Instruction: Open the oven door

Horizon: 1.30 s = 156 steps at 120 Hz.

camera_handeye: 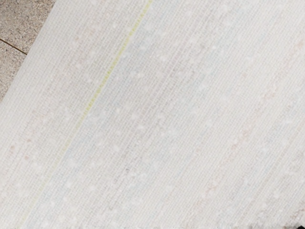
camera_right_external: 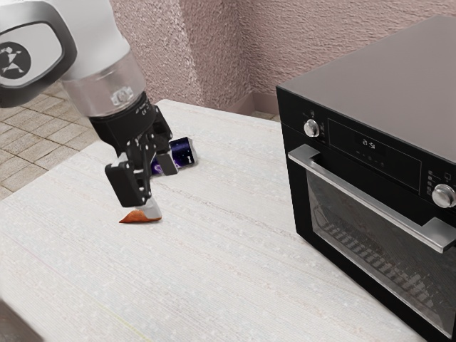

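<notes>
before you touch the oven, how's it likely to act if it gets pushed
The oven would probably feel heavy, being a bulky, metal-looking box. Its broad, squared body suggests it would sooner slide on the table than roll. The front window looks like glass, so a hard knock there might crack it.

You have a black, box-shaped oven (camera_right_external: 356, 71) with a grey-brown top, its glass-fronted door (camera_right_external: 374, 249) shut, a straight silver handle (camera_right_external: 370, 200) across it. Your black two-finger gripper (camera_right_external: 149, 187), fingers spread, hangs well apart from the oven, toward the exterior view's left. Equally clear of the oven, a flat dark-purple rectangle (camera_right_external: 184, 151) and a small orange-and-white piece (camera_right_external: 137, 216) lie on the pale, streaked table (camera_right_external: 235, 271).
</notes>
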Tool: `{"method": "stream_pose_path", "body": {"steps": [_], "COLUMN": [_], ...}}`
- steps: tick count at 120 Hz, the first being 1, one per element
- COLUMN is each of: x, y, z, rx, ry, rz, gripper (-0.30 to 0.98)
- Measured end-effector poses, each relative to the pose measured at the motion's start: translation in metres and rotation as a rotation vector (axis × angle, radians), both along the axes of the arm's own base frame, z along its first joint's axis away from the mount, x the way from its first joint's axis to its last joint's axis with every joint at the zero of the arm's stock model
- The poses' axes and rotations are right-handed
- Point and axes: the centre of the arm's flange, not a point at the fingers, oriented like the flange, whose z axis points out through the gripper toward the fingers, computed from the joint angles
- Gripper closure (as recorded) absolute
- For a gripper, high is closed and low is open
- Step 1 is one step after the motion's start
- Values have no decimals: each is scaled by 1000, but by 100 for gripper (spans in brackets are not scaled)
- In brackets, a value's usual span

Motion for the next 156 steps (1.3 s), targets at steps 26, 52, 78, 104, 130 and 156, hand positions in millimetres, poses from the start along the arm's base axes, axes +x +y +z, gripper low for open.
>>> {"method": "stream_pose_path", "body": {"steps": [26,52,78,104,130,156], "x": [26,48,71,84,103,118], "y": [-84,-165,-189,-200,-177,-165], "z": [-5,-3,-24,-32,-66,-83], "rx": [11,41,104,159,191,198], "ry": [-56,-167,-242,-310,-310,-311], "rz": [-147,-317,-431,-557,-598,-629], "gripper": [0,0,0,0,0,0]}}
